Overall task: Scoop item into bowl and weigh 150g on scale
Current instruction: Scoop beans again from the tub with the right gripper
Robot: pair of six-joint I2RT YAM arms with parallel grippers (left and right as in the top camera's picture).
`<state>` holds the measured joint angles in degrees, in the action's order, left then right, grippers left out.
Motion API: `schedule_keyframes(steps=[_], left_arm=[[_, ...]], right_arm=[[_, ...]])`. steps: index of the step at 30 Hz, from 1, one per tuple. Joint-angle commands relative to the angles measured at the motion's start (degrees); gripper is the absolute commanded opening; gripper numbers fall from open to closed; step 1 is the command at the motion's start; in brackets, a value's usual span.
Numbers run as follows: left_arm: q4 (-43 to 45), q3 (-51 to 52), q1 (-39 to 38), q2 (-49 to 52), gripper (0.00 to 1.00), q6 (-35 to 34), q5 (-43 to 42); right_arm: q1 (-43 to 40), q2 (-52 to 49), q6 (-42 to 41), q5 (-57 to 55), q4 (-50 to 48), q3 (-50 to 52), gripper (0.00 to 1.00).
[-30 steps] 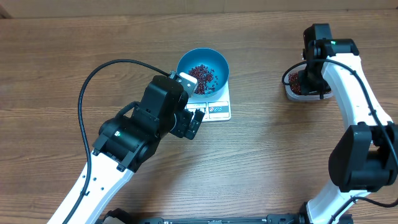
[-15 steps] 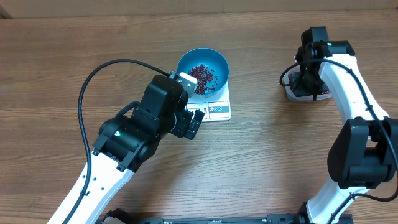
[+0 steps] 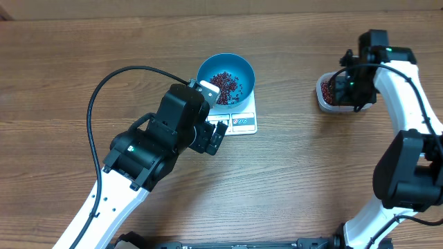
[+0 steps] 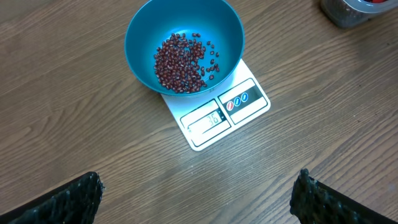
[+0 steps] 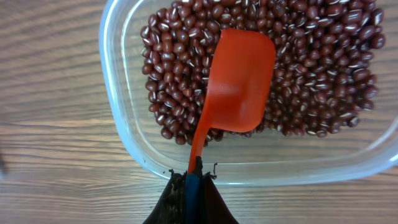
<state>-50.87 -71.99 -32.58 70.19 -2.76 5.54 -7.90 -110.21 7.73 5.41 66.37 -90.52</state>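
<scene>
On the left of the brown wooden table [image 3: 311, 173], the left arm reaches in from the lower edge with a black cable [image 3: 104, 83] looping over it. The left gripper [image 4: 199, 176] hangs above the bare wood just in front of the scale, its two dark fingers spread wide apart with nothing between them. Ahead of it, near the middle of the table, sits the white rectangular kitchen scale [image 4: 249, 90], with a grey display and a small label panel along the edge facing the gripper; the digits on the display are too small to read with certainty. The light-blue round bowl [image 4: 230, 37] stands upright on the scale's platform, covering its far part and overhanging it on both sides. Inside the bowl lies a loose, shallow heap of small dark red-brown beans [image 4: 180, 62], gathered on the bottom with a few strays up the wall. Well apart to the right stands a clear plastic tub [image 5: 124, 124] with rounded corners, holding a much deeper layer of the same beans. A red plastic scoop [image 5: 239, 81] lies with its cup face down on those beans, its thin handle slanting out over the tub's near wall. The right gripper [image 5: 189, 186] has its fingers pressed together on the end of that handle, just outside the tub's rim.
</scene>
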Motion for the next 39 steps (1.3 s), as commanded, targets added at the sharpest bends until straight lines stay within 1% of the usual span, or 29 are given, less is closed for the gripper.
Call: schedule_keyframes(steps=[1,13,18,23,32,39], left_arm=[[0.09,-0.9,0.31,0.2,1.0,1.09,-0.7],[0.09,-0.9,0.31,0.2,1.0,1.09,-0.7],[0.09,-0.9,0.31,0.2,1.0,1.09,-0.7],[0.09,-0.9,0.31,0.2,1.0,1.09,-0.7],[0.09,-0.9,0.31,0.2,1.0,1.09,-0.7],[0.09,-0.9,0.31,0.2,1.0,1.09,-0.7]], right_arm=[[-1.81,-0.5,0.2,10.56,-0.35,0.63,0.03],[-6.36,-0.5,0.17,20.33,-0.72,1.36,0.04],[-6.67,-0.61,-0.26,20.39,-2.27,4.04,0.04],[-7.67,-0.72,-3.17,20.44,-4.33,6.75,0.04],[-12.22,-0.72,-3.76,24.57,-4.39,6.95,0.04],[-12.98,-0.94,-4.76,25.27,-4.44,6.95,0.03]])
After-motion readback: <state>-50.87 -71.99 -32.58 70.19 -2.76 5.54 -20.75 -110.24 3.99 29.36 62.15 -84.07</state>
